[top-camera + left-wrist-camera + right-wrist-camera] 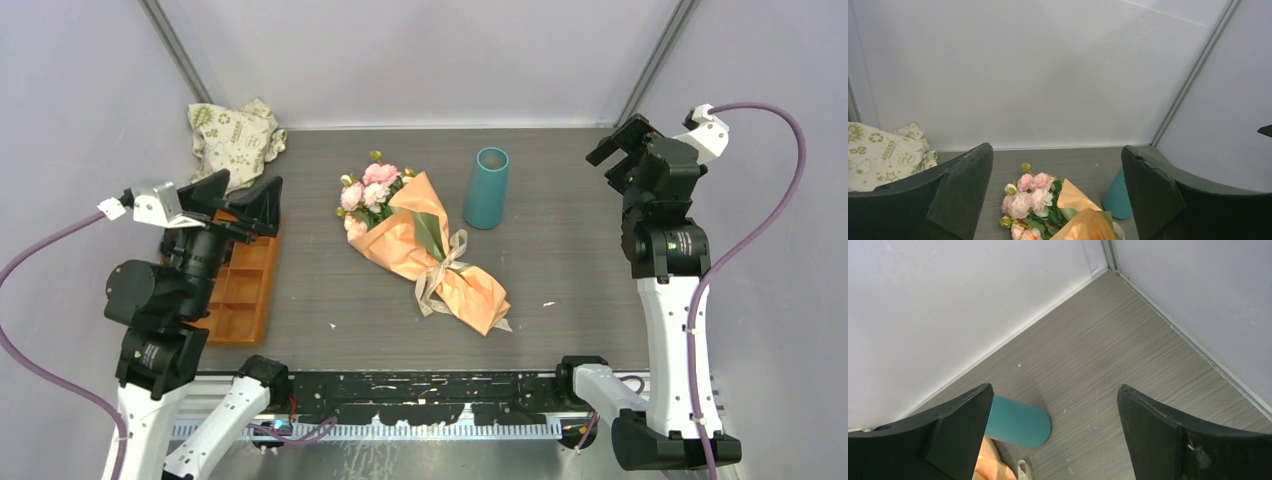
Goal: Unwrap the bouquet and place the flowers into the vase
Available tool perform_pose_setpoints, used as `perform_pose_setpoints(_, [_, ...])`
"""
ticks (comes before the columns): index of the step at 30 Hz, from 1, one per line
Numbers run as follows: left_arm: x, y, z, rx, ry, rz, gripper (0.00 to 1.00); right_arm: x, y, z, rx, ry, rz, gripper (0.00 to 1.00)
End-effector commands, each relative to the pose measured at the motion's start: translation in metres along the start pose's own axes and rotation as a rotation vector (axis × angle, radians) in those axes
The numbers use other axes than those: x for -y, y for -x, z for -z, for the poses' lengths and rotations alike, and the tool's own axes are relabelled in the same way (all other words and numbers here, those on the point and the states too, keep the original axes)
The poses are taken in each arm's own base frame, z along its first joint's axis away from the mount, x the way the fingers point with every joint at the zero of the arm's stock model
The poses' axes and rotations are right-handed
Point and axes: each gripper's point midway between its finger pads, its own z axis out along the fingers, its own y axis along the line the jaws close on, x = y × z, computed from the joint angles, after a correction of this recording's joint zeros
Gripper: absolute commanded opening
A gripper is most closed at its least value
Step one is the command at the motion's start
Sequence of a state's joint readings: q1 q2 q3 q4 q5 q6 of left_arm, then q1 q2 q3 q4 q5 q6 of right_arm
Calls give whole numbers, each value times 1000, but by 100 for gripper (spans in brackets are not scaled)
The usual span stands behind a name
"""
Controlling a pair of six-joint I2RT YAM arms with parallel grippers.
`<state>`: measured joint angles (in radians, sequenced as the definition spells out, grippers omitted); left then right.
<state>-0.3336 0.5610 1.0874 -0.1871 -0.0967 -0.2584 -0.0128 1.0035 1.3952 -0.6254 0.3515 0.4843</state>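
The bouquet (432, 250) lies in the middle of the table, a cone of orange paper with an olive inner sheet and a beige ribbon bow (445, 262). Its pink and peach flowers (368, 192) point to the far left. The teal vase (487, 187) stands just right of the blooms. My left gripper (240, 198) hovers open at the left, well clear of the bouquet. My right gripper (622, 150) is raised open at the far right. The left wrist view shows the flowers (1030, 197), the paper (1088, 225) and the vase (1115, 197) beyond the open gripper (1055, 150). The right wrist view has the vase (1018, 420) past the open gripper (1054, 388).
A white cloth bag (232, 135) printed with green leaves sits in the back left corner. An orange compartmented tray (240, 290) lies under my left arm. Grey enclosure walls bound the table at the back and on both sides.
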Motion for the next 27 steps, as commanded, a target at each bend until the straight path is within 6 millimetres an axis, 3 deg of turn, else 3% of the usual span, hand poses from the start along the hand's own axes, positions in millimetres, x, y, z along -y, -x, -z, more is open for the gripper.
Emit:
perform_pose_setpoints(1, [17, 22, 3, -4, -65, 24, 100, -17, 17, 20, 20, 91, -41, 99])
perform_pose_setpoints(4, [21, 57, -4, 78, -44, 126, 100, -27, 36, 29, 45, 122, -47, 99])
perform_pose_setpoints(7, [36, 88, -11, 153, -103, 158, 100, -65, 63, 53, 95, 330, -34, 99])
perform_pose_setpoints(9, [38, 103, -14, 184, -96, 237, 100, -86, 80, 71, 124, 443, -57, 99])
perform_pose_setpoints(13, [29, 124, -14, 265, -34, 398, 100, -101, 113, 88, 191, 500, -126, 99])
perform_pose_setpoints(15, [35, 136, -10, 309, -71, 355, 100, -112, 124, 96, 228, 564, -128, 100])
perform_pose_setpoints(17, [32, 148, -6, 374, -72, 260, 100, -122, 129, 98, 215, 601, -85, 99])
perform_pose_setpoints(20, [21, 157, -14, 390, 4, 261, 98, -124, 134, 78, 168, 525, -61, 99])
perform_pose_setpoints(23, [15, 144, -53, 202, 101, 200, 92, -133, 135, 47, 130, 479, -74, 100])
perform_pose_setpoints(25, [6, 119, -90, 54, 186, 154, 90, -151, 131, 27, 76, 513, -105, 100])
perform_pose_setpoints(27, [-4, 80, -125, -100, 251, 98, 85, -178, 120, 13, 1, 575, -120, 100])
